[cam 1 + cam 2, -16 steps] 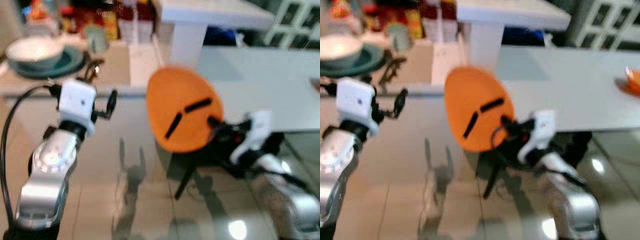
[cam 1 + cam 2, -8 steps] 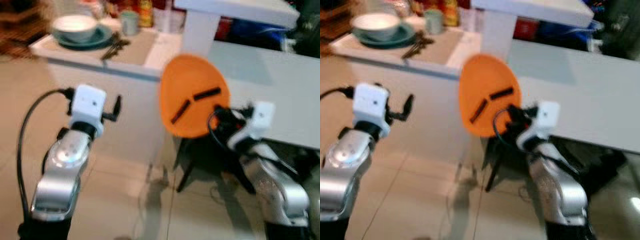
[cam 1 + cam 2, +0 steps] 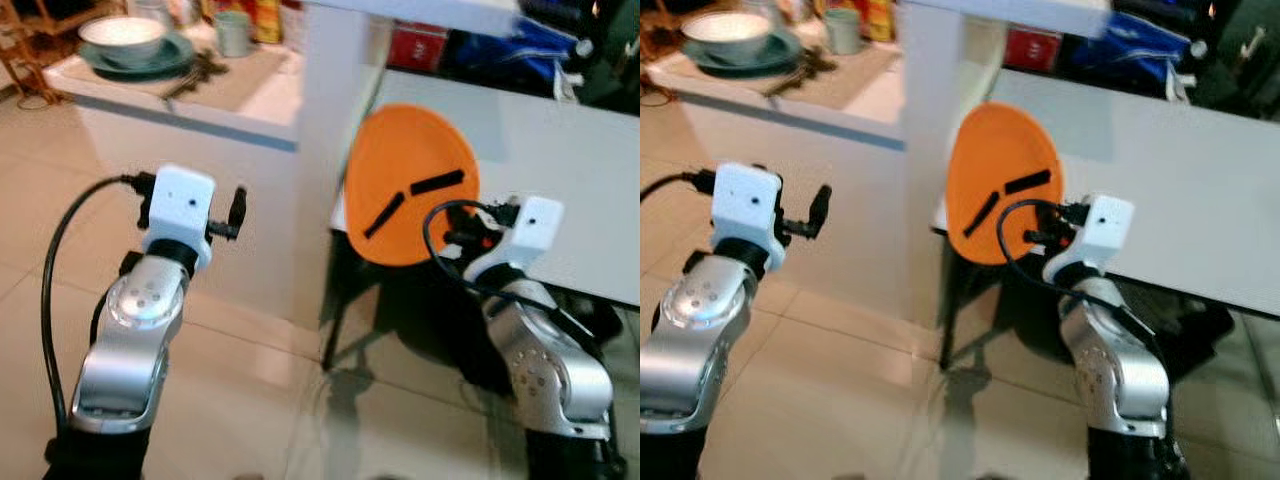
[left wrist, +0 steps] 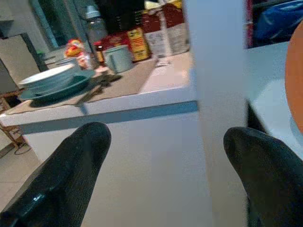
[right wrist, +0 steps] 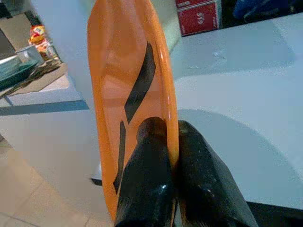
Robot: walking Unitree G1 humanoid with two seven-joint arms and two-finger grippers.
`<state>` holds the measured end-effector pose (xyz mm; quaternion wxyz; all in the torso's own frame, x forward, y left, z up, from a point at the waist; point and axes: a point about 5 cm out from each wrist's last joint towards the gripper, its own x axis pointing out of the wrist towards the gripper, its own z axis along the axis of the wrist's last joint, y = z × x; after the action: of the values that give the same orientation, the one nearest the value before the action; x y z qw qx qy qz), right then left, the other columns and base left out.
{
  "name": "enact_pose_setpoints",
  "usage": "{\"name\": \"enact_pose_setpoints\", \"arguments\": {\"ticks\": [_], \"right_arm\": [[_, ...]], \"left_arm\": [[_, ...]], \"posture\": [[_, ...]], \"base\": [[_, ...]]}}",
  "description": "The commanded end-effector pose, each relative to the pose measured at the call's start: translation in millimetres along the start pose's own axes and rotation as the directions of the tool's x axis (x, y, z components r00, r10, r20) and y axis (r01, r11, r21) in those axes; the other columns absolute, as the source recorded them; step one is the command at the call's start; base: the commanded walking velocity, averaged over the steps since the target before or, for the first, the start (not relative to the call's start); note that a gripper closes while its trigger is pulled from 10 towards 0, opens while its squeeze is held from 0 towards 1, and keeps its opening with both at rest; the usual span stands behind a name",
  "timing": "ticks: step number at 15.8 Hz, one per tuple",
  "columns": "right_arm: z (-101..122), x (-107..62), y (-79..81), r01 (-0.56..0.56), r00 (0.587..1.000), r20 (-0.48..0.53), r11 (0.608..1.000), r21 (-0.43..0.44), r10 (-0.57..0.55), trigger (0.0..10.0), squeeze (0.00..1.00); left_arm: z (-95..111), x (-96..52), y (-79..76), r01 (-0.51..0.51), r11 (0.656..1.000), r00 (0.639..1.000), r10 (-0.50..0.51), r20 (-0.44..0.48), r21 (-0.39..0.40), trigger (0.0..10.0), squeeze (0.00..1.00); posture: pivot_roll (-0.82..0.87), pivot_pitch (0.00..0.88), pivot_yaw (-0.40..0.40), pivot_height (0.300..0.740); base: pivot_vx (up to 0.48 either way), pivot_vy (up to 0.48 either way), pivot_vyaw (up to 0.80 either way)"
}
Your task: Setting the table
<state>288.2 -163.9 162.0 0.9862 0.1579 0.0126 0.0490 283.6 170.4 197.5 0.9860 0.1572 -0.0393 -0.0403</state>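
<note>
Beige tiled floor (image 3: 250, 380). Far left, white counter (image 3: 180, 95) with a tan mat, white bowl (image 3: 122, 35) on a teal plate (image 3: 170, 58), cutlery, green mug (image 3: 234, 30), jars behind. Left gripper (image 3: 236, 208) raised in front of the counter, fingers (image 4: 71, 170) spread wide, nothing in them. White pillar (image 3: 325, 120) in the middle. Right gripper (image 5: 168, 142) pinches the rim of the orange plate (image 3: 410, 185), held on edge at the near edge of the pale grey table (image 3: 560, 190). Red box and blue bag behind.
</note>
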Motion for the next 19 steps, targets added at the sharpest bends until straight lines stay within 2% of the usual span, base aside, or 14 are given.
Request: {"name": "enact_pose_setpoints", "arguments": {"ticks": [1, 3, 5, 8, 9, 11, 12, 15, 17, 19], "right_arm": [[12.5, 1.3, -7.3, 0.037, 0.998, 0.049, 0.999, 0.003, -0.037, 10.0, 0.00], [11.9, 3.2, -9.1, 0.061, 0.998, 0.029, 0.998, 0.024, -0.061, 10.0, 0.00], [12.5, 4.1, -8.6, 0.061, 0.998, 0.034, 0.998, 0.010, -0.061, 10.0, 0.00], [17.5, 7.2, -12.0, 0.068, 0.996, 0.048, 0.997, 0.046, -0.071, 10.0, 0.00], [18.1, 7.3, -12.7, 0.070, 0.996, 0.042, 0.993, 0.096, -0.074, 10.0, 0.00], [18.9, 6.9, -8.4, 0.016, 1.000, 0.011, 0.947, 0.320, -0.020, 10.0, 0.00], [19.9, 6.7, -9.2, 0.000, 1.000, 0.016, 0.928, 0.373, -0.006, 10.0, 0.00], [22.0, 4.4, -14.5, 0.011, 1.000, 0.003, 0.900, 0.435, -0.013, 10.0, 0.00], [17.2, 4.1, -15.8, 0.034, 0.999, -0.030, 0.905, 0.424, -0.023, 10.0, 0.00], [15.2, 3.9, -14.2, 0.029, 0.998, -0.056, 0.893, 0.448, -0.004, 10.0, 0.00]], "left_arm": [[0.8, 0.0, -5.5, 0.023, 1.000, 1.000, -0.023, 0.004, 0.005, 10.0, 0.00], [0.5, 0.4, -5.0, 0.011, 1.000, 1.000, -0.011, 0.000, 0.001, 10.0, 0.00], [0.6, 0.5, -5.2, 0.013, 1.000, 1.000, -0.013, 0.002, 0.000, 10.0, 0.00], [1.5, 0.3, -6.0, 0.014, 1.000, 1.000, -0.014, 0.005, -0.005, 10.0, 0.00], [2.0, 0.5, -6.4, 0.015, 1.000, 1.000, -0.015, 0.007, -0.006, 10.0, 0.00], [3.0, 0.6, -6.3, 0.017, 1.000, 1.000, -0.017, 0.012, -0.007, 10.0, 0.00], [3.3, 0.7, -5.9, 0.016, 1.000, 1.000, -0.016, 0.013, -0.008, 10.0, 0.00], [4.2, 1.2, -6.7, 0.021, 1.000, 1.000, -0.021, 0.016, -0.009, 10.0, 0.00], [4.7, 1.3, -8.4, 0.032, 0.999, 0.999, -0.031, 0.029, -0.017, 10.0, 0.00], [5.0, 2.5, -8.0, 0.029, 0.998, 0.999, -0.028, 0.015, -0.063, 10.0, 0.00]], "posture": [[0.04, 0.039, -0.024, 0.740], [0.04, 0.041, -0.026, 0.740], [0.04, 0.042, -0.028, 0.740], [0.04, 0.041, -0.026, 0.740], [0.04, 0.041, -0.026, 0.740], [0.04, 0.042, -0.026, 0.740], [0.04, 0.042, -0.026, 0.740], [0.04, 0.042, -0.022, 0.740], [0.04, 0.042, -0.022, 0.740], [0.03, 0.041, -0.021, 0.740]], "base": [[0.000, -0.480, 0.00], [0.000, -0.480, 0.00], [0.000, -0.480, 0.00], [0.000, -0.480, 0.00], [0.000, -0.480, 0.00], [0.000, -0.476, 0.00], [0.000, -0.480, 0.00], [0.000, -0.480, 0.00], [0.000, -0.480, 0.00], [0.000, 0.000, 0.00]]}}
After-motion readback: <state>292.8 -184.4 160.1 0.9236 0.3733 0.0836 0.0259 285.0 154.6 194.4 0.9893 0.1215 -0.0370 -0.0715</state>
